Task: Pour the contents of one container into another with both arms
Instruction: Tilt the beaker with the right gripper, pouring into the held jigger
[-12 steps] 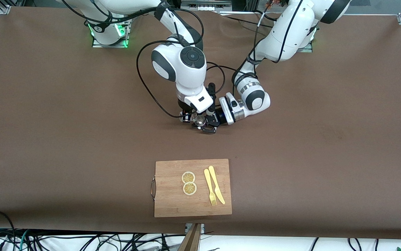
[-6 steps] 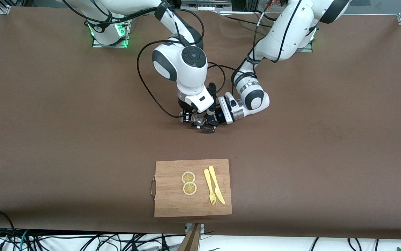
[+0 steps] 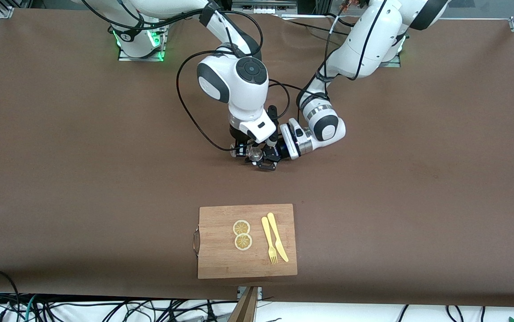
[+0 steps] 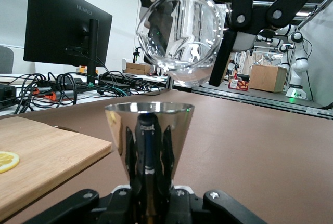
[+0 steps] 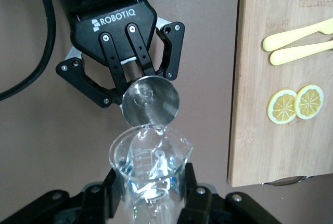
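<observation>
Over the middle of the table, my left gripper (image 3: 266, 160) is shut on the stem of a shiny steel cone-shaped cup (image 4: 149, 130), holding it upright. My right gripper (image 3: 242, 150) is shut on a clear glass measuring beaker (image 5: 151, 169). The beaker (image 4: 182, 34) is tipped just above the cup, its spout over the cup's rim (image 5: 151, 102). In the right wrist view my right gripper (image 5: 151, 195) clasps the beaker's lower body, and the left gripper (image 5: 130, 70) reaches in from the top of the picture. In the left wrist view the left gripper (image 4: 150, 187) pinches the cup's stem.
A wooden cutting board (image 3: 221, 264) lies nearer the front camera, carrying two lemon slices (image 3: 242, 235) and a yellow plastic fork (image 3: 269, 246) and knife (image 3: 278, 243). Black cables (image 3: 189, 112) loop off the right arm. The brown table cover (image 3: 418, 179) spreads all around.
The right arm's wrist has held still, keeping the beaker in place. The left gripper and cup held still too.
</observation>
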Robot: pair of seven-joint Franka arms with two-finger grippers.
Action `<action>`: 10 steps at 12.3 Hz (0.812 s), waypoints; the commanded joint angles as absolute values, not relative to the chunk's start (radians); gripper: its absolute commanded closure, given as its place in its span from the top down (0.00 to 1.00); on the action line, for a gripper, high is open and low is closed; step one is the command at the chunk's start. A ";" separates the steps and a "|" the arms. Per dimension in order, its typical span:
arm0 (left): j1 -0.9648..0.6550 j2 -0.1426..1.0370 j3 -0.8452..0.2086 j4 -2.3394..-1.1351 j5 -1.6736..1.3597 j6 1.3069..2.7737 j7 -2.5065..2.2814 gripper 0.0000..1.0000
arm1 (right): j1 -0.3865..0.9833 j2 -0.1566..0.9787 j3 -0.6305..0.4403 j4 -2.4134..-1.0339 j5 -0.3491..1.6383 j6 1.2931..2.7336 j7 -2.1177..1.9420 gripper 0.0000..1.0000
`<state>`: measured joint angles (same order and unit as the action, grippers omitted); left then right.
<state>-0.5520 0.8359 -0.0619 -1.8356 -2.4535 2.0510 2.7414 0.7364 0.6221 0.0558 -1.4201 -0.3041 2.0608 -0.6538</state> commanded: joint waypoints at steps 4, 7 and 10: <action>-0.565 0.845 -0.061 -1.819 -2.517 2.060 2.867 0.00 | 0.744 0.623 0.063 -1.417 -0.336 2.066 -0.632 0.27; -0.563 0.845 -0.061 -1.819 -2.517 2.059 2.867 0.00 | 0.723 0.623 0.061 -1.417 -0.325 2.092 -0.644 0.27; -0.560 0.845 -0.061 -1.821 -2.517 2.059 2.867 0.00 | 0.715 0.623 0.063 -1.419 -0.310 2.100 -0.635 0.27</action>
<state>-0.5521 0.8359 -0.0592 -1.8335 -2.4536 2.0510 2.7414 0.7292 0.6225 0.0534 -1.4201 -0.3121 2.0850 -0.6516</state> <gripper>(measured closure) 0.912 0.511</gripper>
